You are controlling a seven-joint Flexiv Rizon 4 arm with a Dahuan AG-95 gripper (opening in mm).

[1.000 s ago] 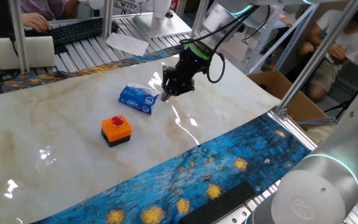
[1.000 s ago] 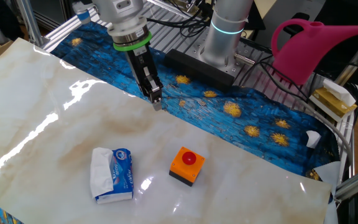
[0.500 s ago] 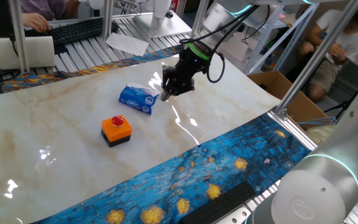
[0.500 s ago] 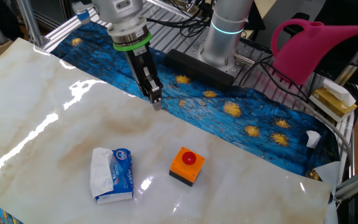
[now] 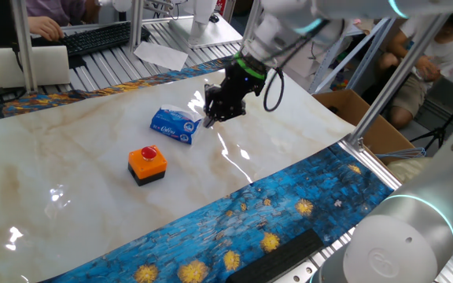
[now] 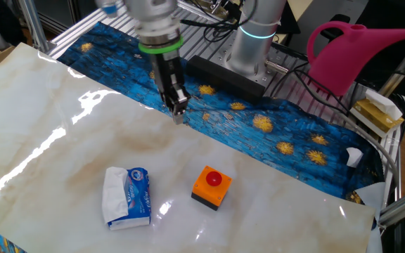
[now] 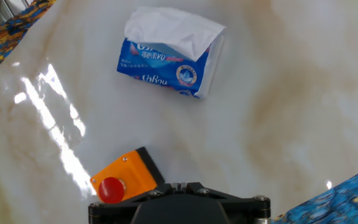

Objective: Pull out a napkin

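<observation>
A blue tissue packet lies on the marble table. The white napkin sticks out of its open end. The other fixed view shows the packet and the napkin, and the hand view shows the packet and the napkin. My gripper hangs just right of the packet, above the table and apart from it. In the other fixed view the gripper has its fingers together and holds nothing. In the hand view only the gripper base shows at the bottom edge.
An orange box with a red button stands in front of the packet; it shows in the other fixed view and in the hand view. A stiff white sheet lies behind the table. A cardboard box and a pink watering can stand off the table.
The arm has shifted its pose and the gripper's fingertips have stayed in place. The packet, napkin and orange box have not moved.
</observation>
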